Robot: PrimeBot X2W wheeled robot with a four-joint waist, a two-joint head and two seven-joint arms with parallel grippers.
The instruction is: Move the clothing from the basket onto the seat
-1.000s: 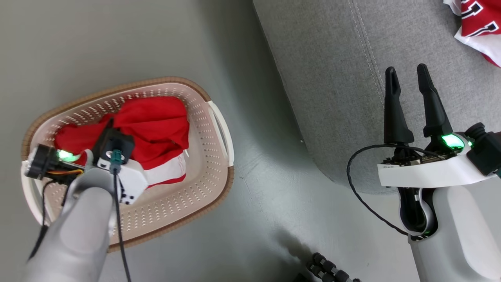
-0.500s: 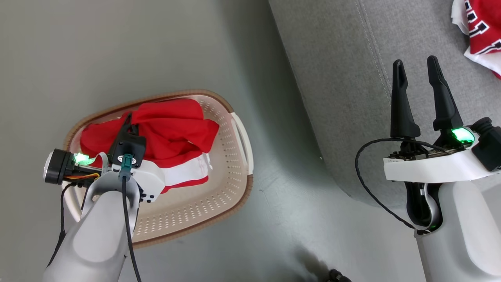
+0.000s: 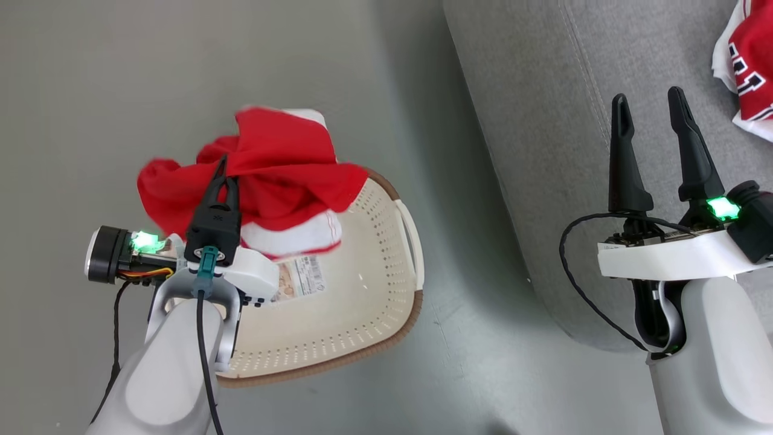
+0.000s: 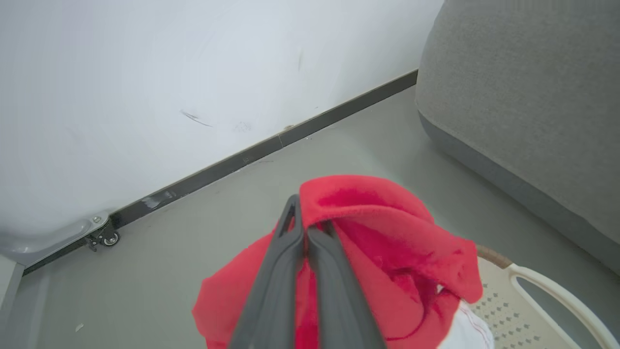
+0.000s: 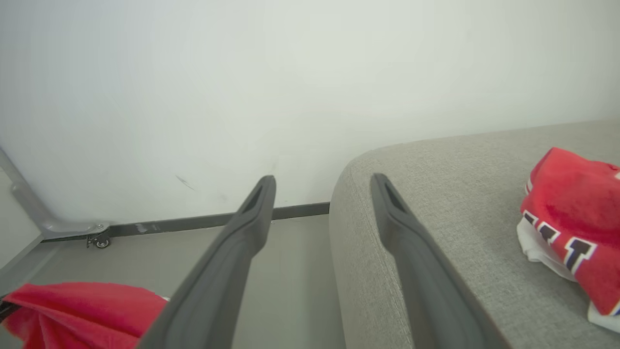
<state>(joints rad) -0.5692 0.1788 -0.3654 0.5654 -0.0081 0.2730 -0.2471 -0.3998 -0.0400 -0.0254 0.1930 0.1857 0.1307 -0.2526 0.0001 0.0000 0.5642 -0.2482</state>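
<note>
I had the left pincer [image 3: 224, 166] clamped shut on a fold of the red sports garment [image 3: 284, 175]. The garment hung bunched above the far left of the basket [image 3: 368, 314], with its white hem trailing over the inside. Under it the basket bottom showed a printed label [image 3: 299, 281]. The lettered red garment [image 3: 752, 78] already lay far right on the seat [image 3: 543, 121]. My right pincer [image 3: 647, 95] hovered over the seat's near edge, fingers apart and empty.

The step in hand, as I judged it, was the lift up out of the basket. I needed enough height for the hem to clear the basket's rim and handle [image 3: 413, 241]. The pinch on soft cloth looked thin, so the swing had to be smooth. I planned to let go only once the garment was well in from the seat's rounded edge.
</note>
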